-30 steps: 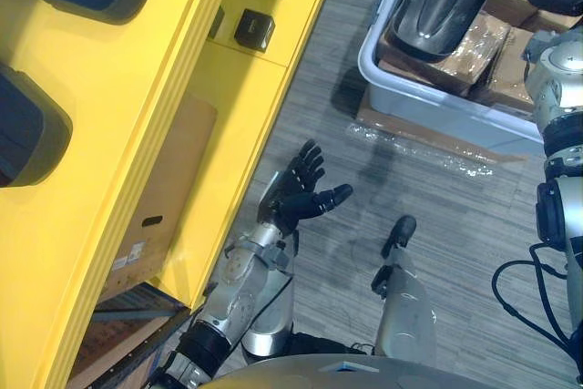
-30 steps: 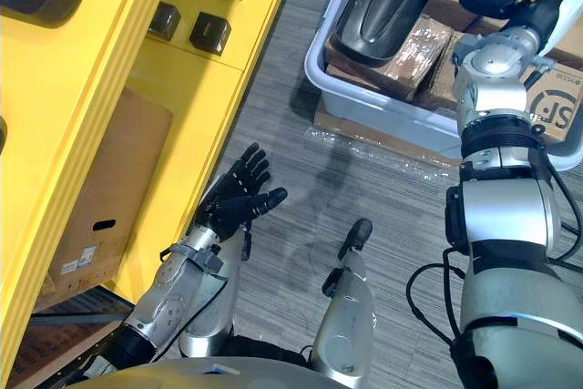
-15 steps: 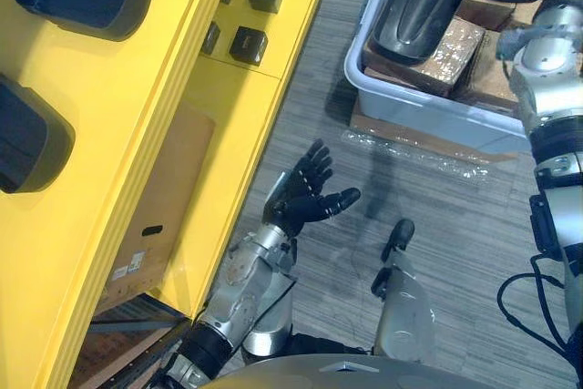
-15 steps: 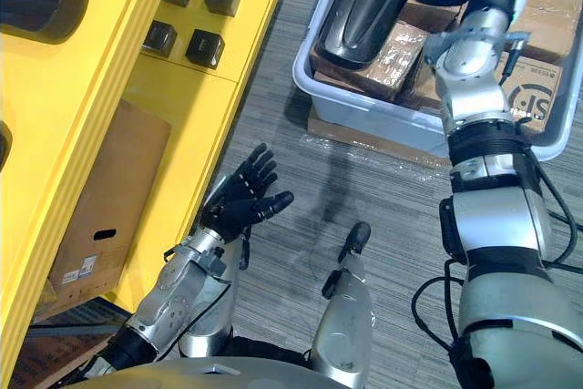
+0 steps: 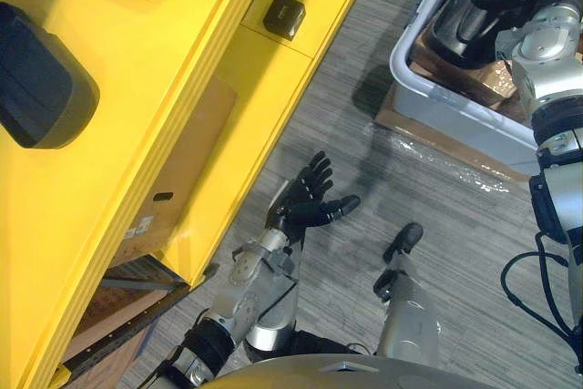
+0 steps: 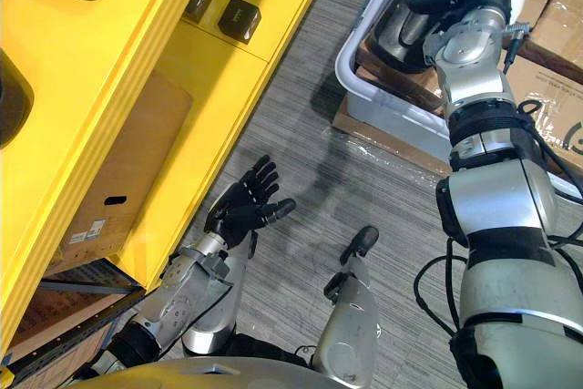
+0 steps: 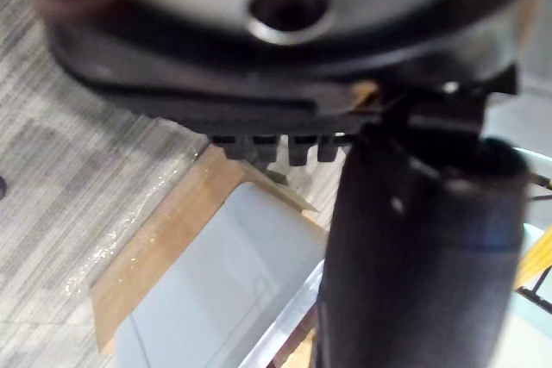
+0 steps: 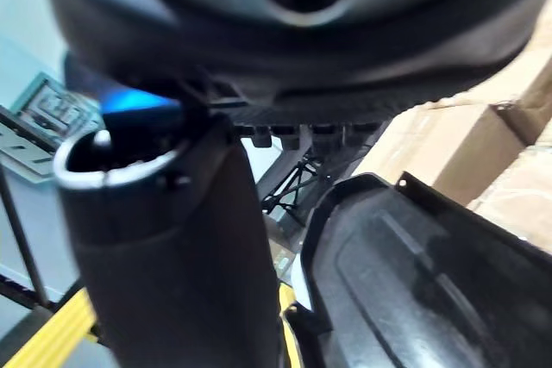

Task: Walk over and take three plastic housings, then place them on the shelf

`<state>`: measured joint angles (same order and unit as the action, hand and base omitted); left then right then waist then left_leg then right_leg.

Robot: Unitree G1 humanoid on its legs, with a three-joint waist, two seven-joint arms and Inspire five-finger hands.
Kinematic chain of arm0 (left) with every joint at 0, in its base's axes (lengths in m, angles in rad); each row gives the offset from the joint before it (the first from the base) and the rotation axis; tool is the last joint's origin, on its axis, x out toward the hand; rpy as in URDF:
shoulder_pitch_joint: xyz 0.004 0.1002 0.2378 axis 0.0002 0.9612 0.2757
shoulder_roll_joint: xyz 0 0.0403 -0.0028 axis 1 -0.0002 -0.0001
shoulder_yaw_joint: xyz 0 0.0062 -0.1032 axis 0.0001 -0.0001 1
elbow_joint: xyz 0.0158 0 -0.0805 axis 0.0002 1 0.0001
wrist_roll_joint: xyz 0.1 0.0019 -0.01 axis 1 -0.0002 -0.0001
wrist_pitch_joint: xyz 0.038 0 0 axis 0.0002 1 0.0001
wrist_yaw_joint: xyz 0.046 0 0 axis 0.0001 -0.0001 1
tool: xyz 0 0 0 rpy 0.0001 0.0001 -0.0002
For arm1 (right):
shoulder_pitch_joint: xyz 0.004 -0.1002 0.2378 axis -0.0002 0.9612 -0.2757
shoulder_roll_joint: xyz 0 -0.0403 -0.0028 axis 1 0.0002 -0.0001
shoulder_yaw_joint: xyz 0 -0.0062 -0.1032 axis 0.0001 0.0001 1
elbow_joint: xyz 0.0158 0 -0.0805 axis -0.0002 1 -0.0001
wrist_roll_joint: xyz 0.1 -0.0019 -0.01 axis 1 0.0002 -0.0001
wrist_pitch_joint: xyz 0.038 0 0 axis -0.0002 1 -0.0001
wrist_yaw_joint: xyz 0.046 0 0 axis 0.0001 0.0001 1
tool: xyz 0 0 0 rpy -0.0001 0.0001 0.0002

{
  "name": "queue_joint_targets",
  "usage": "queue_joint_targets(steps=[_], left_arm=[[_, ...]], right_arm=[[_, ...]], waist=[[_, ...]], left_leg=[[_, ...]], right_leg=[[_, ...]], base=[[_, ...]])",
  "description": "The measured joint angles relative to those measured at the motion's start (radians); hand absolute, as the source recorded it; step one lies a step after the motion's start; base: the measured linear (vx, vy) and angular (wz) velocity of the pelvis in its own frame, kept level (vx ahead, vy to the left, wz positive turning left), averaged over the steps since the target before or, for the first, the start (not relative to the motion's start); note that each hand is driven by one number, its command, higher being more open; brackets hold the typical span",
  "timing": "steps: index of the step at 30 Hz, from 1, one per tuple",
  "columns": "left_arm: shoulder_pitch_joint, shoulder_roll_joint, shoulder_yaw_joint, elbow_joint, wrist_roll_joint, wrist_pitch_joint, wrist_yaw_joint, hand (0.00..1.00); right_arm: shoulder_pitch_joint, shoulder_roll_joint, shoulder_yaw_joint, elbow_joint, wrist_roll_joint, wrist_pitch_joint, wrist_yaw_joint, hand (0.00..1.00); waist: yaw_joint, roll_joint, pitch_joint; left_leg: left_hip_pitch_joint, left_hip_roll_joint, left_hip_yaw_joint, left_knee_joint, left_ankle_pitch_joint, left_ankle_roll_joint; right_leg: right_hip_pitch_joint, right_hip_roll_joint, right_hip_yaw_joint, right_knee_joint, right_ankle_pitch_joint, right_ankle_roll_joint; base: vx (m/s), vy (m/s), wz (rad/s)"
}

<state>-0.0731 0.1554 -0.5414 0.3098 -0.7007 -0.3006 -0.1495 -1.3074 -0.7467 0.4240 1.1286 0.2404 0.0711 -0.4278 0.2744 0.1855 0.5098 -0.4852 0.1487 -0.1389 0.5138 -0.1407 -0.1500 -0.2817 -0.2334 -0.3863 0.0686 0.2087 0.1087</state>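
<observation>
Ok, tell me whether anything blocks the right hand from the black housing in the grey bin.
Nothing visible does: the right hand hangs directly over the housing lying in the grey bin. Whether they touch, I cannot tell.

This looks like a warehouse or factory storeroom. A long yellow shelf [image 5: 182, 61] of painted metal carries dark plastic housings [image 5: 41, 79] and small black blocks [image 5: 283, 14] laid out in rows. A cardboard box [image 5: 178, 170] stands under it. Nearby, a grey bin [image 5: 437, 107] on flattened cardboard holds another housing [image 5: 451, 34] on taped cartons [image 6: 547, 97]. The floor [image 5: 364, 134] is grey striped carpet.
</observation>
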Motion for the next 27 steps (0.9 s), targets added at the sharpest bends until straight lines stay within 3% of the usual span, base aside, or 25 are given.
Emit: queue_joint_targets(steps=[6,9,16,24,25,27], left_arm=[[0.003,-0.001,-0.001,0.028,-0.003,-0.01,0.006,1.0],[0.003,-0.002,-0.002,0.042,-0.003,-0.01,0.006,1.0],[0.002,-0.003,-0.001,0.042,-0.004,-0.022,0.006,1.0],[0.002,-0.014,-0.002,0.041,-0.004,-0.022,0.016,1.0],[0.002,-0.014,-0.002,0.041,-0.004,-0.022,0.016,1.0],[0.002,-0.014,-0.001,0.041,-0.004,-0.022,0.016,1.0]], right_arm=[[0.002,0.0,-0.001,0.067,0.002,0.092,-0.026,1.0],[0.008,0.0,-0.003,0.073,0.001,0.106,-0.04,1.0],[0.045,0.0,-0.004,0.092,-0.04,0.189,-0.003,1.0],[0.05,-0.007,-0.064,0.094,-0.036,0.231,0.037,1.0],[0.051,-0.007,-0.067,0.093,-0.036,0.231,0.039,0.0],[0.058,-0.007,-0.088,0.093,-0.03,0.233,0.054,0.0]], waist=[[0.002,0.001,0.0],[-0.002,0.001,-0.001],[-0.002,0.002,-0.001],[-0.004,0.002,-0.001],[-0.004,0.003,-0.002],[-0.004,0.003,-0.002]], left_leg=[[-0.023,-0.002,-0.002,0.008,0.0,0.001],[-0.028,-0.002,-0.002,0.007,0.001,0.001],[-0.029,-0.002,-0.002,0.007,0.0,0.002],[-0.03,-0.002,-0.002,0.009,-0.002,0.002],[-0.03,-0.002,-0.002,0.009,-0.002,0.003],[-0.03,-0.002,-0.002,0.009,-0.005,0.004]], right_leg=[[-0.024,-0.006,-0.005,0.019,-0.008,-0.001],[-0.03,-0.006,-0.005,0.019,-0.008,-0.001],[-0.031,-0.006,-0.006,0.018,-0.009,-0.001],[-0.031,-0.006,-0.007,0.018,-0.013,-0.005],[-0.031,-0.006,-0.007,0.019,-0.016,-0.008],[-0.031,-0.007,-0.007,0.02,-0.017,-0.009]], base=[[-0.01,0.053,0.01],[0.0,0.025,-0.01],[0.02,0.043,0.0],[0.01,0.04,0.0],[0.0,0.052,0.0],[0.0,0.045,0.0]])
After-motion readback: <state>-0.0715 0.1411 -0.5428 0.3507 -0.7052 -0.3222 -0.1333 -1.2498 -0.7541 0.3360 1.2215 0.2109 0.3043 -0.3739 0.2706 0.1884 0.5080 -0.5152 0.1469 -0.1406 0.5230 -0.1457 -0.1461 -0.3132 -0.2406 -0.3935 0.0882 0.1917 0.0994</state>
